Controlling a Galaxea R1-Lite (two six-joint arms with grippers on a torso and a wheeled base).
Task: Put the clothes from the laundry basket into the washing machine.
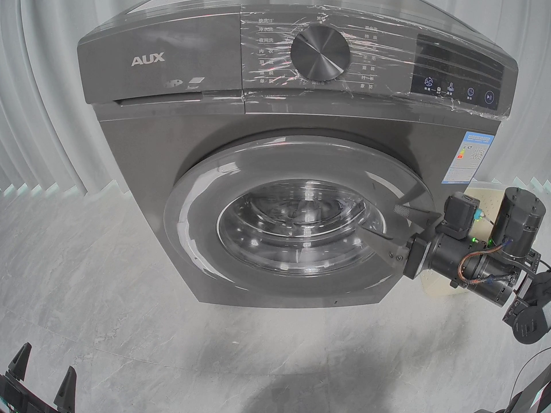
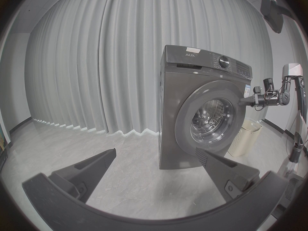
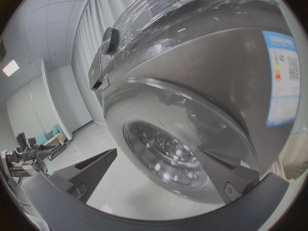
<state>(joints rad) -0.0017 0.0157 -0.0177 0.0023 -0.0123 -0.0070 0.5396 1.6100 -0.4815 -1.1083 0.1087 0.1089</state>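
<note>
Washing machine [image 1: 172,139], dark grey front-loader, stands on the pale grey marbled tile floor [image 1: 115,293] in front of a pale pleated curtain [image 2: 80,64]. Its round door [image 1: 201,213], a broad grey ring around a glass porthole, is shut; the steel drum shows through the glass. Clear film wraps the control panel around the round dark knob [image 1: 320,53]. A blue-and-white label [image 1: 468,157] sits on the front, up and to the right of the door. Laundry basket [image 2: 245,138], cream perforated plastic, stands upright on the floor just beside the machine on the robot's right, partly behind the right arm in the head view; its contents cannot be made out. Right gripper [image 1: 396,228]: fingers spread wide, at the right rim of the door about mid-height, one finger above the other, holding nothing. Whether either finger touches the rim cannot be told. Left gripper [image 1: 49,359]: low on the robot's left, well apart from the machine, fingers spread wide with nothing between them, bare floor beneath.
</note>
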